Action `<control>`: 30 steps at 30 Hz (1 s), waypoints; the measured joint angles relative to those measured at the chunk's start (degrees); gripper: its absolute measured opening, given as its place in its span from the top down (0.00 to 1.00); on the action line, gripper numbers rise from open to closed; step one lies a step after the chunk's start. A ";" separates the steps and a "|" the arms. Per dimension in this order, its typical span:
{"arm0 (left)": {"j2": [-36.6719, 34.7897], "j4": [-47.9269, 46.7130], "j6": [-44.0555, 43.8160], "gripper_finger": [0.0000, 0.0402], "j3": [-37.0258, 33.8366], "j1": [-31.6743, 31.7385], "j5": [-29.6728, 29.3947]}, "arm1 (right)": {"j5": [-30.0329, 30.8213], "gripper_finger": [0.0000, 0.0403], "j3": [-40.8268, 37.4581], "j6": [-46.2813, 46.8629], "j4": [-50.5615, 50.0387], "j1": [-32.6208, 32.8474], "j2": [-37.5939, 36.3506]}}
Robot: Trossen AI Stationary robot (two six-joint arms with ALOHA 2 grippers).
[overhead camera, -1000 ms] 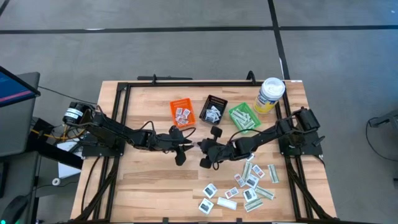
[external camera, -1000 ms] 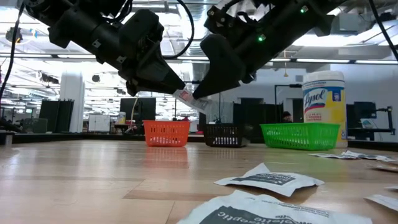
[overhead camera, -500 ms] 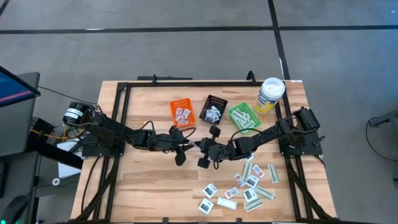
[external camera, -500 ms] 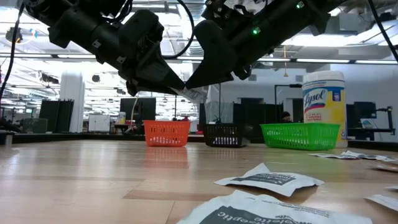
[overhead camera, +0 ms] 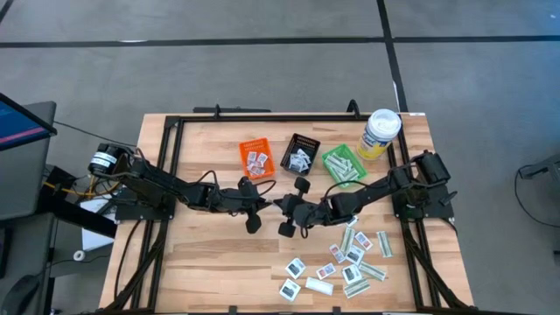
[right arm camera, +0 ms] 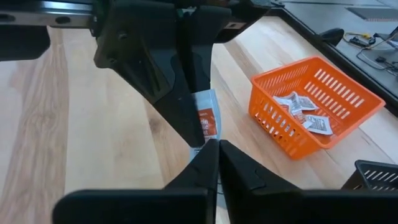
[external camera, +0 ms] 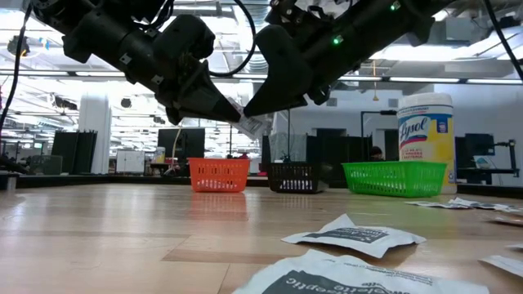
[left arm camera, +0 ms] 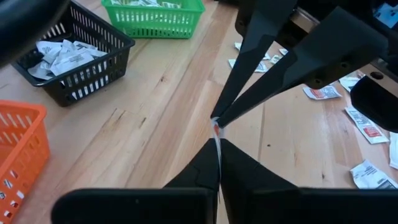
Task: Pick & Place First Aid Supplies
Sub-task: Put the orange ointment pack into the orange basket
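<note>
both claws are pinching one packet (right arm camera: 205, 121) tip to tip above mid-table: left gripper (overhead camera: 265, 200) and right gripper (overhead camera: 282, 206) shut on opposite edges.

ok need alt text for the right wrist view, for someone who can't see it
Above a wooden table, the right gripper and the left gripper meet tip to tip, both shut on a small white packet with red print. An orange basket holding similar packets stands beyond.

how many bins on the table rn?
3, in a row at the table's far side: orange bin on the left, black bin in the middle, green bin on the right, next to the white-lidded canister.
</note>
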 joint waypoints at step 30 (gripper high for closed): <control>0.00 -12.59 0.09 0.96 0.04 21.02 -9.03 | -9.84 0.67 0.00 1.07 -9.92 -0.15 0.01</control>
